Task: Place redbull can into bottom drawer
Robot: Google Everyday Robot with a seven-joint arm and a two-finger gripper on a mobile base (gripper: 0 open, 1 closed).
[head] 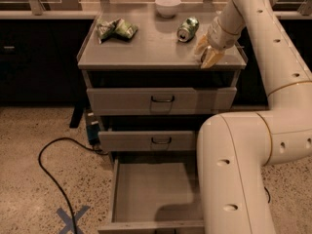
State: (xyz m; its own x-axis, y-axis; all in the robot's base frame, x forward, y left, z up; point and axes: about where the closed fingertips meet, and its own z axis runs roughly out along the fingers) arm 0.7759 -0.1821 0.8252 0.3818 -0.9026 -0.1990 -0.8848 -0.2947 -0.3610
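Note:
My gripper (207, 52) is low over the right front corner of the grey cabinet top (146, 48), its tip touching or almost touching the surface. The redbull can shows partly between my gripper's fingers. The bottom drawer (146, 191) is pulled open below, with a bare grey floor and nothing in it. My arm's lower link (234, 179) covers the drawer's right side.
A fat green can (187, 29) lies on its side just left of the gripper. A white bowl (167, 6) stands at the back and a green snack bag (116, 29) lies at the left. The two upper drawers (161, 100) are pushed in. A black cable (53, 179) runs across the floor.

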